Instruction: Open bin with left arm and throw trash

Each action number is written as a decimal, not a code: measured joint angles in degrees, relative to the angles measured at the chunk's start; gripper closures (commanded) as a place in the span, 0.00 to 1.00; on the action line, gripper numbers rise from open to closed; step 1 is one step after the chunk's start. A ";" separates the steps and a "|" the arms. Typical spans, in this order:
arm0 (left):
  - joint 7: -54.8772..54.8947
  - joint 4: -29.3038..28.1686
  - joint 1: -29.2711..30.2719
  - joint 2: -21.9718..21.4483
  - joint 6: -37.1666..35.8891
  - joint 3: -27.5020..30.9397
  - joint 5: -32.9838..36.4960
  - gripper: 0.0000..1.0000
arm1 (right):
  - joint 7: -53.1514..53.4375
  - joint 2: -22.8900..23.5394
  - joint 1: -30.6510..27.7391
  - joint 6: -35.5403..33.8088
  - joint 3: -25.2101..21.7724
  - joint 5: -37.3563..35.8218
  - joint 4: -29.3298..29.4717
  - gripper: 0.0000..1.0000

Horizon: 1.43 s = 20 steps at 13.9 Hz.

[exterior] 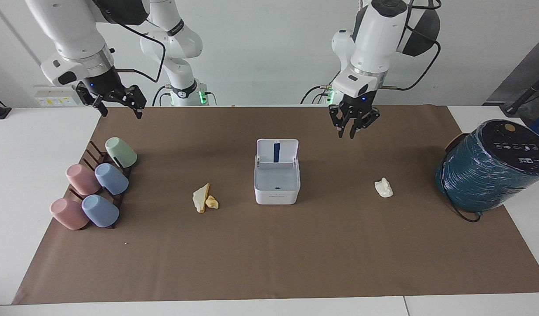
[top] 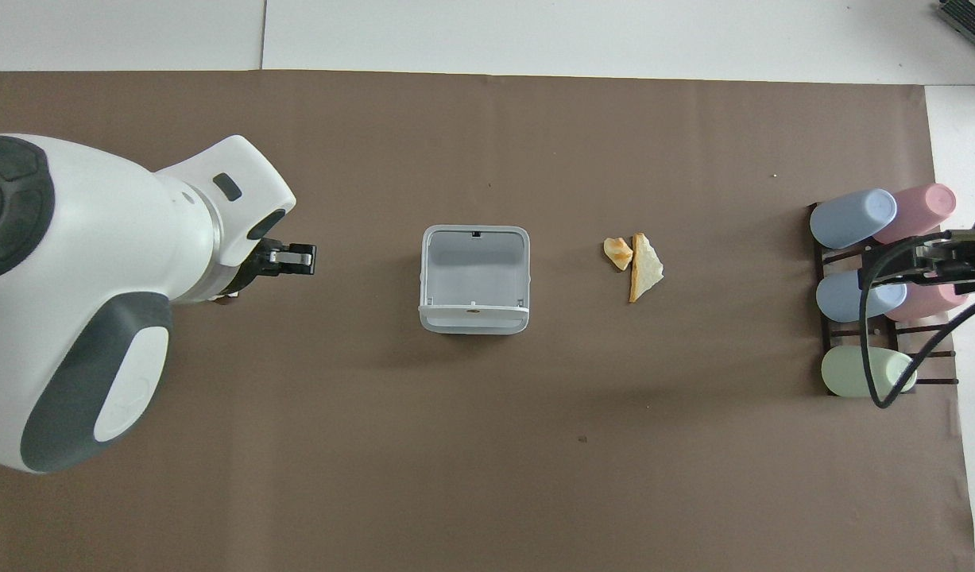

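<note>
The white bin (exterior: 276, 192) stands mid-mat with its lid (exterior: 277, 152) raised upright on the edge nearer the robots; its inside (top: 474, 266) looks empty. My left gripper (exterior: 352, 136) hangs partly open and empty in the air over bare mat, off toward the left arm's end from the bin; it also shows in the overhead view (top: 295, 258). The white wad (exterior: 384, 188) lies toward that end too and is hidden under the arm in the overhead view. The bread wedge (exterior: 201, 198) (top: 644, 267) and yellow lump (exterior: 212, 202) (top: 617, 253) lie together beside the bin. My right gripper (exterior: 122, 115) waits open above the cup rack.
A big teal cylinder (exterior: 491, 169) with a black top lies at the left arm's end of the mat. A dark rack with several pastel cups (exterior: 93, 184) (top: 876, 286) stands at the right arm's end. The brown mat (exterior: 269, 263) covers the table.
</note>
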 measured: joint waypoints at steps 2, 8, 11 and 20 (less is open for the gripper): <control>2.70 -0.08 3.69 0.00 0.09 0.09 0.01 0.00 | 0.00 0.00 0.00 0.00 0.00 0.00 0.00 0.00; 13.46 -0.67 12.48 0.03 1.09 0.13 0.00 0.00 | 0.00 0.00 0.00 0.00 0.00 0.00 0.00 0.00; 15.83 -1.65 16.02 0.88 4.29 0.17 0.00 0.00 | 0.00 0.00 0.00 0.00 0.00 0.00 0.00 0.00; 17.62 -10.65 19.61 8.70 23.04 0.06 -0.22 0.00 | -2.91 -0.32 0.39 4.50 0.17 0.20 -1.97 0.00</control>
